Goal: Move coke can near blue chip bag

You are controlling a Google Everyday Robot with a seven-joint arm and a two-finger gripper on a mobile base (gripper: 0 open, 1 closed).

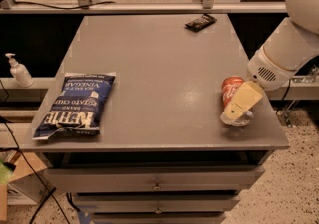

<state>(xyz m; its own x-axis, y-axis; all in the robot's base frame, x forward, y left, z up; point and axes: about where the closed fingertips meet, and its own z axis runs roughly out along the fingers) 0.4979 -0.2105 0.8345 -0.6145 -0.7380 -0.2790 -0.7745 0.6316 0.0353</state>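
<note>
At the far left of the frame, off the desk (pixel 159 63), a white pump bottle (pixel 19 71) stands on a lower ledge. The blue chip bag (pixel 75 104) lies flat at the lower left of the grey desk top, close to the left and front edges, with its white lettering upside down to the camera. The middle of the desk is bare grey surface, and below the front edge there are drawers (pixel 157 180) with small round knobs. Near the back edge, in the upper middle-right of the frame, a small black wrapper (pixel 201 22) lies flat. The coke can (pixel 230 88) is at the lower right of the desk, near the right and front edges and well apart from the chip bag; it is tilted, red top toward the upper left. The tan claw (pixel 239 108) lies across the can's lower right side, hiding part of it. Whether the claw is clamped on the can I cannot tell. The white arm (pixel 289 49) runs from it to the upper right corner.
</note>
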